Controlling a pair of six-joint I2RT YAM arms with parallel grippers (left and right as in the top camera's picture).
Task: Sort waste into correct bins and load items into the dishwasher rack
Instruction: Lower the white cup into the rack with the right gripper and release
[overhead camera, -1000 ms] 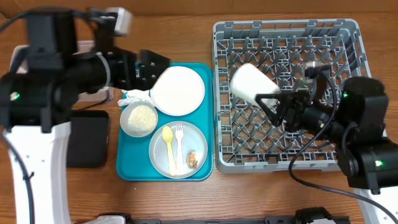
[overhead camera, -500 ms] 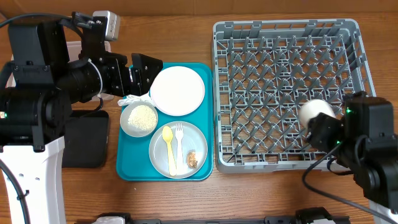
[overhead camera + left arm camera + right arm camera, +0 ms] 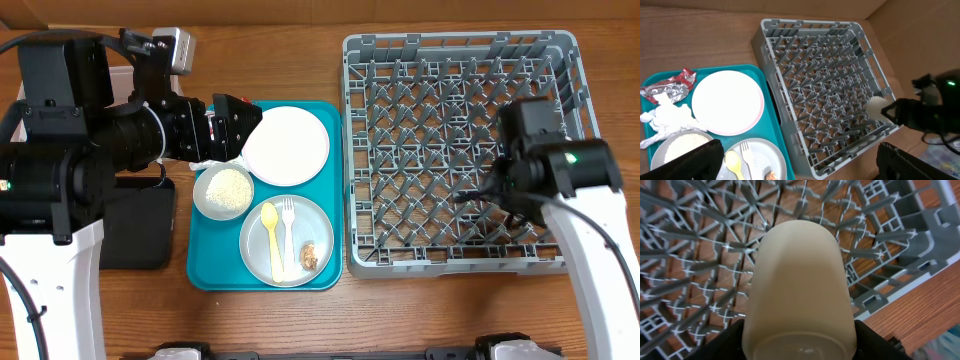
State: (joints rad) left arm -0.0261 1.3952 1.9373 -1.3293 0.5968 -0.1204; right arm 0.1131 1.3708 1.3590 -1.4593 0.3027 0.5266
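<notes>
While the right tool (image 3: pixel 800 347) clamps the small white cup (image 3: pixel 799 280) over the dishwasher rack (image 3: pixel 920 255) at frame right, rack-loading is in hand. Next it likely needs lowering and release. The left tool (image 3: pixel 797 150) is apart.

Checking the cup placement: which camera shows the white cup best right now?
The right wrist view: the cup fills the frame, held over the rack by the right gripper. The left wrist view shows it only small and distant; overhead, the right arm hides it.
</notes>
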